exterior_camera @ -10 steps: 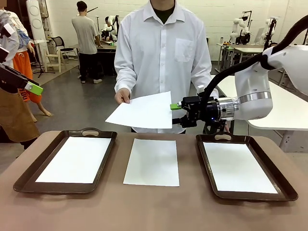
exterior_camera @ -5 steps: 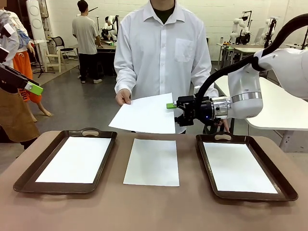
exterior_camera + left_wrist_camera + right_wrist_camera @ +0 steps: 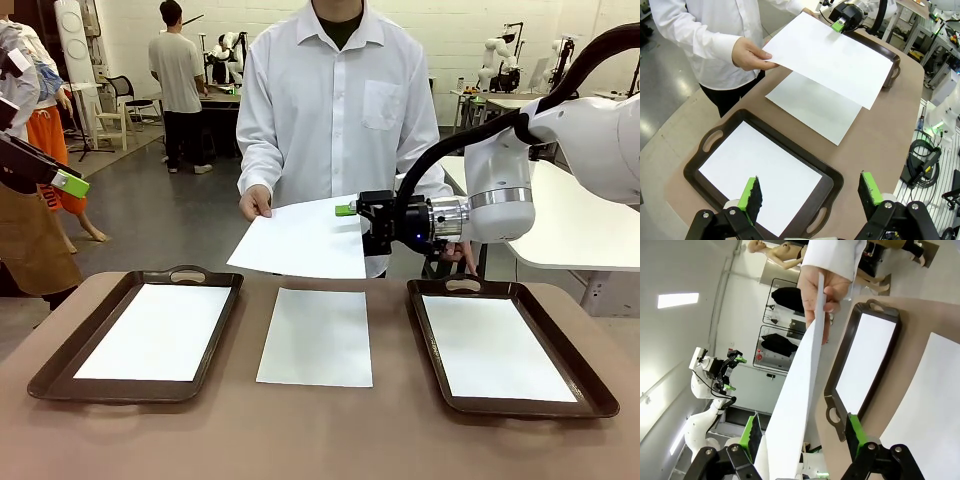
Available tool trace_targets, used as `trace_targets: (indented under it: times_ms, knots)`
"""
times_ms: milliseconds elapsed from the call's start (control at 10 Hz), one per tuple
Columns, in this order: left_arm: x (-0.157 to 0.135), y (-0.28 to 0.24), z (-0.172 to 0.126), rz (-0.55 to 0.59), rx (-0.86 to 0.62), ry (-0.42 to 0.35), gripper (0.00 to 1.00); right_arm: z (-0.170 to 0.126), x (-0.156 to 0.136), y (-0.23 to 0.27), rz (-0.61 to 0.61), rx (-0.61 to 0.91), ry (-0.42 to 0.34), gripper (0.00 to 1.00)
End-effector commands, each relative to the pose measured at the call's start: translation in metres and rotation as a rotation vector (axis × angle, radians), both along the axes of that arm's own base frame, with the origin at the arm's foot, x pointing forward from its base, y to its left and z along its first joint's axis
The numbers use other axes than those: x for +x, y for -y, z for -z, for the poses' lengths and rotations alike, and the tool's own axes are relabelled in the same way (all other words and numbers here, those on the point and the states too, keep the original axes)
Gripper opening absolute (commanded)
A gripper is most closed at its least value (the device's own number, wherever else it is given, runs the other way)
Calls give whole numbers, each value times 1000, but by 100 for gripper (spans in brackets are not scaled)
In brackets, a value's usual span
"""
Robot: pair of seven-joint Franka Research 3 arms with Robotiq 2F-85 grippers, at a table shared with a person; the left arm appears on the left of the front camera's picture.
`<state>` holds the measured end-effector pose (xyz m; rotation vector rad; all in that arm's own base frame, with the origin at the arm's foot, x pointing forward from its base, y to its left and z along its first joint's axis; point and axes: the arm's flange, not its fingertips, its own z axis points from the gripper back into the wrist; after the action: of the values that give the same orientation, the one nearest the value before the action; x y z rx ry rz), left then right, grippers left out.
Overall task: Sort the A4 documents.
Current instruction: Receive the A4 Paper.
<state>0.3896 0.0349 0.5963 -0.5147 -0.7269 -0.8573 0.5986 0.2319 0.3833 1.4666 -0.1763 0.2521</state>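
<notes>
Above the desk (image 3: 320, 440), the person's hand (image 3: 256, 202) offers an A4 sheet (image 3: 300, 240), long axis twelve-to-six. Its three-o'clock long edge sits between the right gripper's (image 3: 356, 217) released jaws, not yet pinched. The left gripper (image 3: 810, 190), also released, is farther off.

Sheets and trays
One sheet (image 3: 160, 330) is laid in the left tray (image 3: 90, 335), a second sheet (image 3: 495, 345) in the right tray (image 3: 520, 409), a third sheet (image 3: 318, 335) between them, a fourth sheet (image 3: 300, 240) held above it.
</notes>
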Motion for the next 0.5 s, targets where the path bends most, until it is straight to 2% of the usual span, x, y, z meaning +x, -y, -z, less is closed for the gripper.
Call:
trace_targets:
  times_ms: [0,400]
  knots:
    - [-1,1,0,0,2,1,100,-3,-10,-3,-26,37,-50,89]
    - [-1,1,0,0,2,1,100,-3,-21,-3,-55,17,-39,89]
